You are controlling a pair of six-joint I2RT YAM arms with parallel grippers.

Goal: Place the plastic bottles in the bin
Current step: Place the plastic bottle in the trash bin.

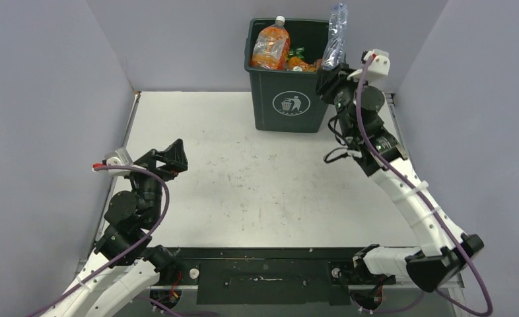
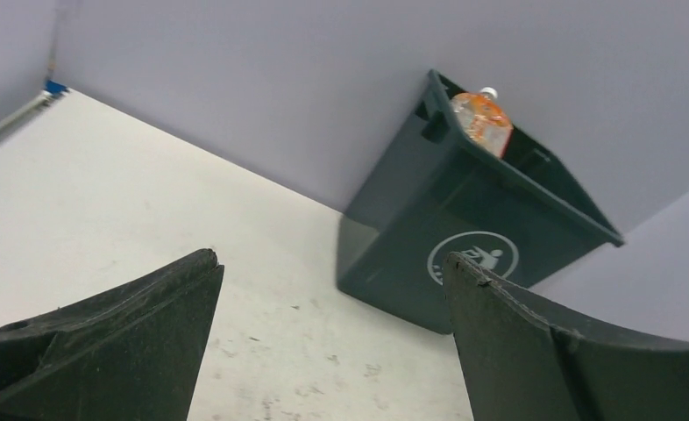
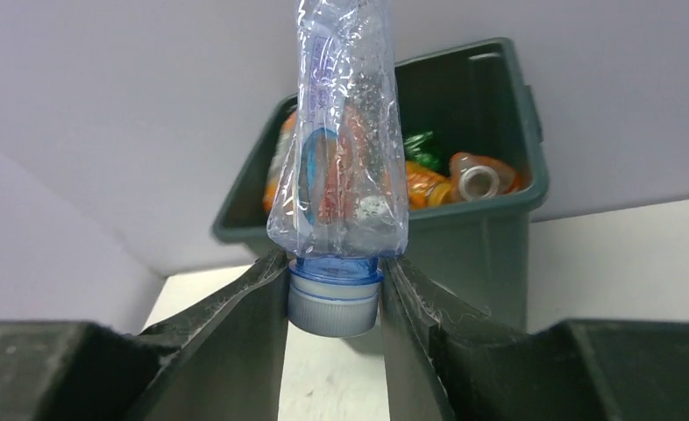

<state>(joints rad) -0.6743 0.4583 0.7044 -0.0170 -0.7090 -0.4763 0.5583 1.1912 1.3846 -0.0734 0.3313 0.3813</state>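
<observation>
Grey-walled booth, pale scuffed table (image 1: 243,191), green bin (image 1: 290,105) at its far edge.
The left gripper (image 1: 174,157) hung empty, fingers spread wide; orange bottles (image 1: 270,46) filled the bin; the right gripper (image 1: 328,78) pinched a clear bottle (image 1: 336,33) by its capped neck, just beside the bin's rim.

The bin (image 1: 267,112) is dark green, its logo (image 1: 290,103) white; there is an orange bottle (image 1: 270,46) and a clear bottle (image 3: 341,132).

The bin (image 1: 290,105) stands at the tabletop's (image 1: 257,191) far side, bottles (image 1: 270,46) piled in it. Just right of it the right gripper (image 1: 327,79) holds one bottle (image 1: 336,33) by the neck; the left gripper (image 1: 175,157) hangs over the near left
</observation>
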